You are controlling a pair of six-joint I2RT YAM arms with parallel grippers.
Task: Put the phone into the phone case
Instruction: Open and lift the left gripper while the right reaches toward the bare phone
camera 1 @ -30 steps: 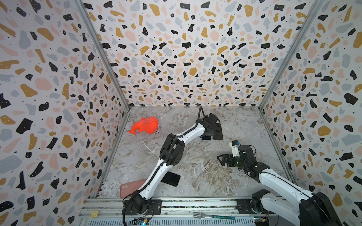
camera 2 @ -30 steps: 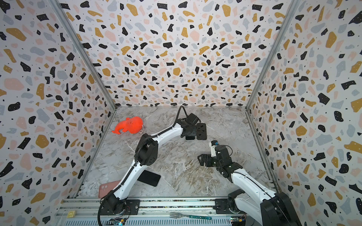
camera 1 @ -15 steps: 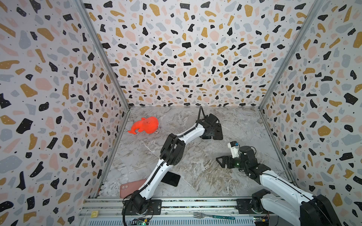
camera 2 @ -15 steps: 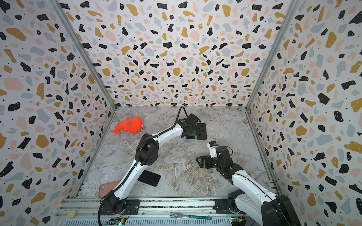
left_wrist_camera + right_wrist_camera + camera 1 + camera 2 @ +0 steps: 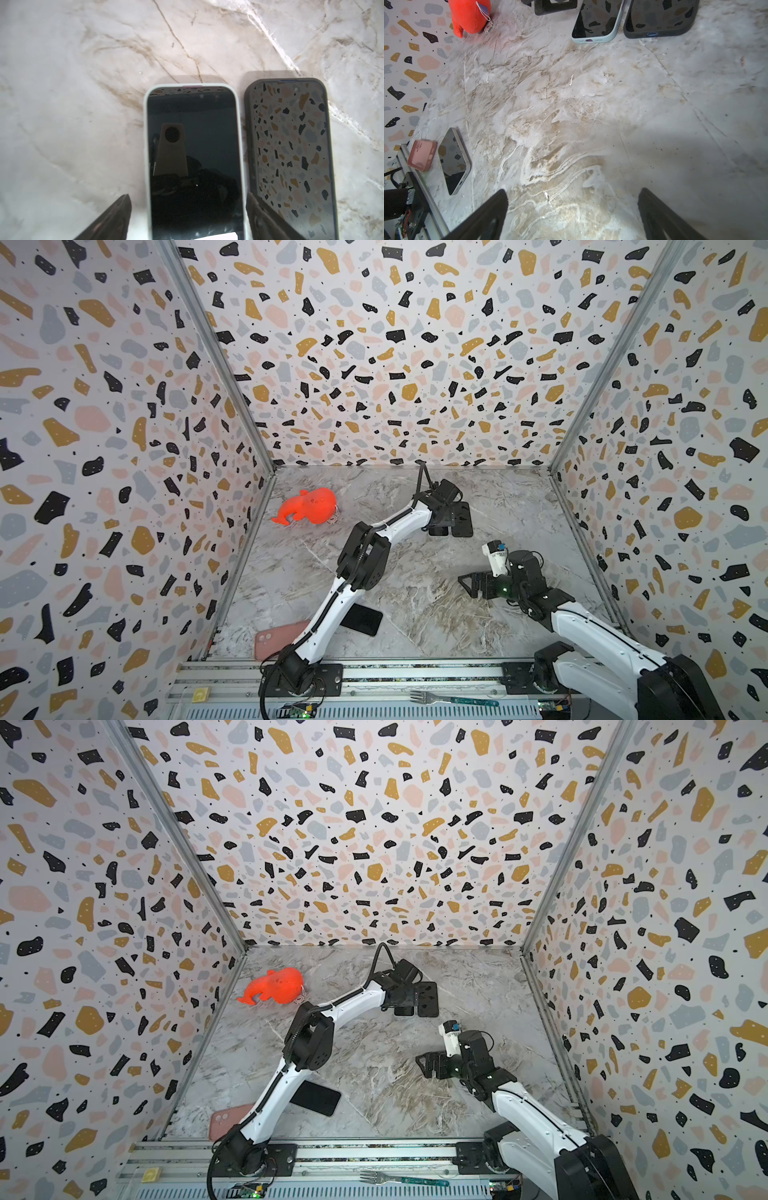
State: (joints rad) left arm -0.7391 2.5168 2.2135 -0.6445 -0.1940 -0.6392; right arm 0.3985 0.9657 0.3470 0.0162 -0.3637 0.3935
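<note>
A bare black phone [image 5: 361, 619] [image 5: 453, 160] lies flat near the front left, partly under my left arm. Just beside it, at the front edge, lies the pink phone case [image 5: 274, 639] [image 5: 422, 154]. My left gripper [image 5: 440, 526] [image 5: 187, 196] is far from both, at the back middle. It is open, its fingers straddling a phone in a pale blue case [image 5: 193, 155]. My right gripper [image 5: 468, 585] [image 5: 573, 190] hangs open over bare floor at the right, holding nothing.
A phone in a black case [image 5: 291, 155] [image 5: 461, 518] lies right beside the pale-cased one. An orange plush whale [image 5: 309, 506] sits at the back left by the wall. A fork [image 5: 453, 699] rests on the front rail. Patterned walls enclose three sides.
My left gripper's jaws have widened around the pale-cased phone, which stays on the floor. My right gripper has shifted slightly towards the front, still open.
</note>
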